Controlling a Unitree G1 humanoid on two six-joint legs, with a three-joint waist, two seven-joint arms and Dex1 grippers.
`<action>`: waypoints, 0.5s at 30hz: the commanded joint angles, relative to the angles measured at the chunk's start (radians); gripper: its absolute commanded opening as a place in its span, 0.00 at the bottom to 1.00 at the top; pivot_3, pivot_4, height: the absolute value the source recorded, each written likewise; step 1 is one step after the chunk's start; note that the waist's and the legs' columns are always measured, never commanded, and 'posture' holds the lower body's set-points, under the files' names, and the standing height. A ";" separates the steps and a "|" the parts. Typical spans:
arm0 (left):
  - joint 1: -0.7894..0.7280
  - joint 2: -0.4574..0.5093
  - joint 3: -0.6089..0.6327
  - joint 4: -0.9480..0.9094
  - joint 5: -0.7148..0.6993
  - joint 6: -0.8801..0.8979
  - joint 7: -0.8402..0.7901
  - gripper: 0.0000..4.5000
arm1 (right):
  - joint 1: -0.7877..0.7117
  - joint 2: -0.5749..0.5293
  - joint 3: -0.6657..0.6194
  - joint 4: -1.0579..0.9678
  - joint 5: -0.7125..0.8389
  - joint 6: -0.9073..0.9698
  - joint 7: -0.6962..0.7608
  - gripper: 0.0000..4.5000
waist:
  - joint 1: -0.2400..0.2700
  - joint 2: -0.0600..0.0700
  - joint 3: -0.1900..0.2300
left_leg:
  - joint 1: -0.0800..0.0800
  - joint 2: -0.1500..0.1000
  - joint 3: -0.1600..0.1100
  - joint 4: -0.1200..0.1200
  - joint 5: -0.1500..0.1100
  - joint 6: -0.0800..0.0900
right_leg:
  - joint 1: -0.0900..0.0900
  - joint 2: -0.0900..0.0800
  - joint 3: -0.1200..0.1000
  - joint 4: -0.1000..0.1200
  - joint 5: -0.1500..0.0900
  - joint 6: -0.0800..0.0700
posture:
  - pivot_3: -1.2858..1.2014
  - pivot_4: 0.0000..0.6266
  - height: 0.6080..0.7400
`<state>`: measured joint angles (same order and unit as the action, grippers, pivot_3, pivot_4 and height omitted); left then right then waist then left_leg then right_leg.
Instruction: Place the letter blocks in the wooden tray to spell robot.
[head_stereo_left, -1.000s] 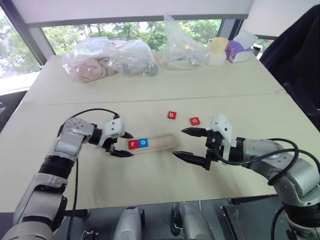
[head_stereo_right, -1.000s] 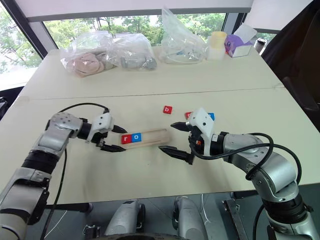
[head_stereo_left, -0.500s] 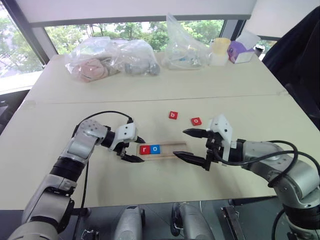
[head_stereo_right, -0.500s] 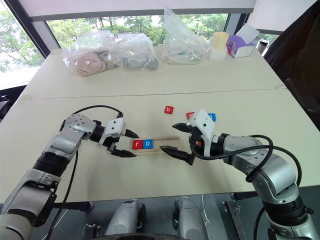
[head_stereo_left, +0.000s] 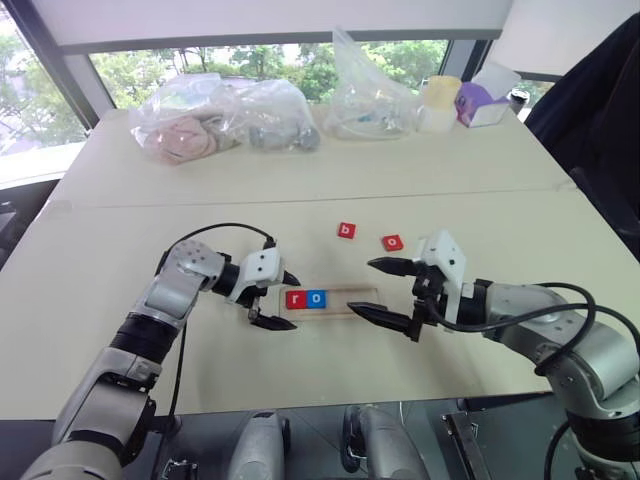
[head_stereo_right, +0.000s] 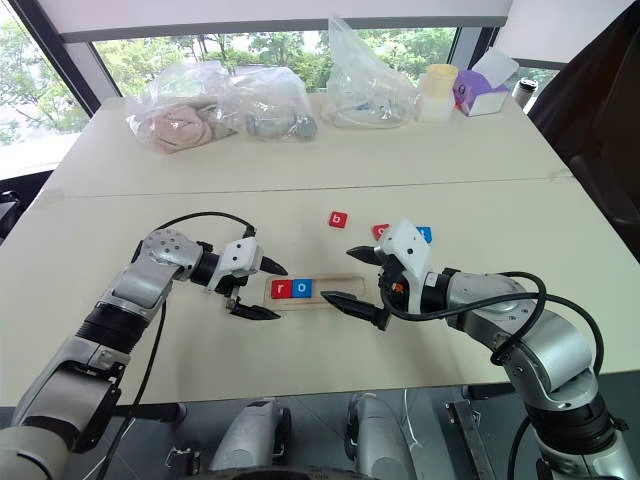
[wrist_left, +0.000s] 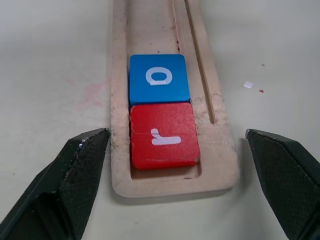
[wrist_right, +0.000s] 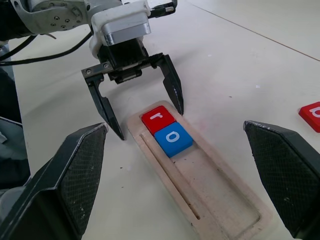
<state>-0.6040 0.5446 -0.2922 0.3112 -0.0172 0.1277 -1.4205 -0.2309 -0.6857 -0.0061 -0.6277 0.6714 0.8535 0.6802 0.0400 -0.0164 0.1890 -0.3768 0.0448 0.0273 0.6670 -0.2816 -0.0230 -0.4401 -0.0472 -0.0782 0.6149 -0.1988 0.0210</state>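
Left wrist view: my left gripper (wrist_left: 175, 185) spread empty, straddling wooden tray (wrist_left: 220, 165) end.
Tray: pale, rimmed; red r block (wrist_left: 162, 136), blue o block (wrist_left: 159, 78) at left end, right room bare.
Right gripper (head_stereo_left: 393, 295): spread, empty.

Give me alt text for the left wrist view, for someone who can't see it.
A pale wooden tray on a light table holds a red r tile at its near end, touching a blue o tile. Two open black fingers flank that end.

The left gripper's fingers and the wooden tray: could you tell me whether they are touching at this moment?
Apart. In the left wrist view the open left gripper straddles the end of the wooden tray, with bare table visible between each black finger and the tray's rim.
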 joint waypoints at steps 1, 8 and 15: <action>0.001 -0.003 -0.020 0.006 0.007 0.011 0.019 0.99 | -0.005 -0.009 -0.006 -0.031 -0.002 -0.023 0.001 1.00 | 0.000 0.000 0.000 | 0.000 0.000 0.000 0.000 0.000 0.000 | 0.000 0.000 0.000 0.000 0.000 0.000 | 0.52 0.24 1.00; 0.025 0.071 0.107 -0.154 -0.070 0.128 0.107 0.99 | -0.061 0.055 0.048 0.046 -0.134 -0.086 -0.110 1.00 | -0.012 -0.002 0.002 | -0.001 0.002 0.000 0.000 0.000 0.000 | -0.002 0.002 0.000 0.000 0.000 0.000 | 0.52 0.24 1.00; 0.146 0.101 0.314 -0.468 -0.205 0.316 0.292 0.99 | -0.228 0.212 0.120 0.216 -0.252 -0.071 -0.254 1.00 | -0.045 -0.002 0.002 | -0.004 0.003 0.000 -0.002 0.000 0.000 | -0.006 0.004 0.000 0.001 0.003 0.004 | 0.52 0.24 1.00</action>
<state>-0.4638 0.6414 -0.0421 -0.0726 -0.1734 0.4024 -1.1727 -0.4240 -0.4928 0.1106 -0.4169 0.4414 0.7915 0.4583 -0.0048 -0.0182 0.1914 -0.3816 0.0482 0.0267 0.6652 -0.2815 -0.0230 -0.4468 -0.0436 -0.0785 0.6168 -0.1962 0.0246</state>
